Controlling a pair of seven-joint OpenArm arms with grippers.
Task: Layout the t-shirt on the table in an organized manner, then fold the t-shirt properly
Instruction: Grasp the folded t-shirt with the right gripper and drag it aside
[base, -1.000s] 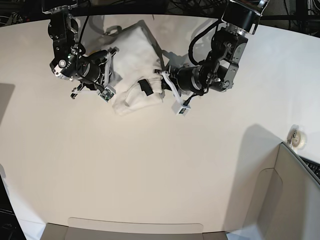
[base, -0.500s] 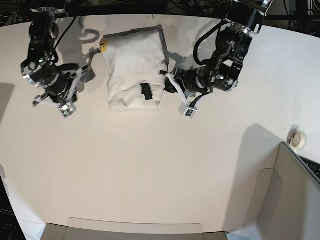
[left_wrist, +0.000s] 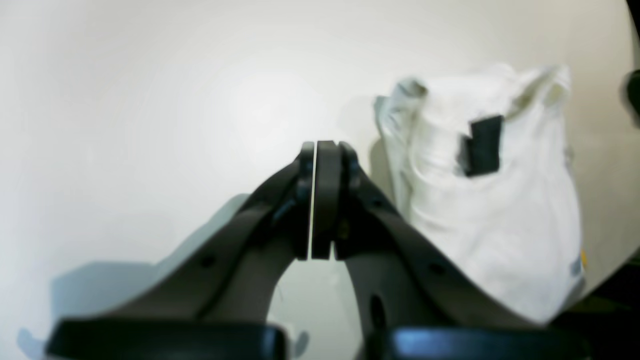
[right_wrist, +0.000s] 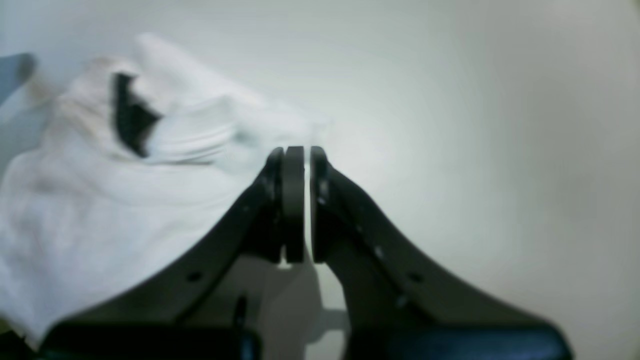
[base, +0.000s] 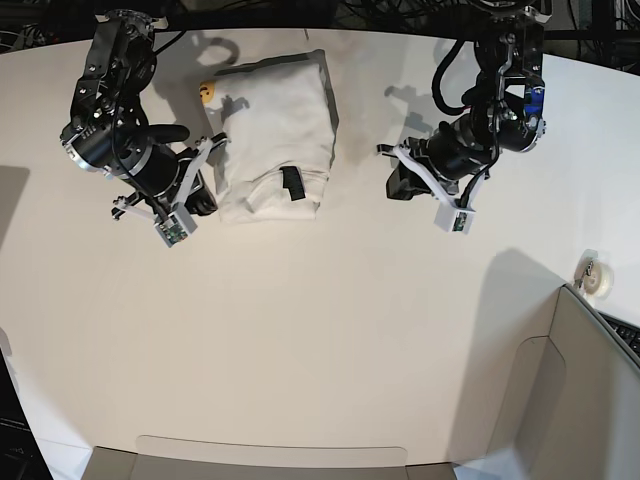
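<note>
Lying folded near the table's (base: 320, 330) far edge, the shirt (base: 272, 135) looks done, though blur hides creases. Both grippers, left (base: 393, 180) and right (base: 200, 195), are closed, empty; retreat without snagging.

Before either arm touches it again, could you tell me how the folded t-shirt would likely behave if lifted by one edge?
The t-shirt is soft, creased cloth, so it would probably droop and unfold. It looks light, and would likely slide on the smooth table.
</note>
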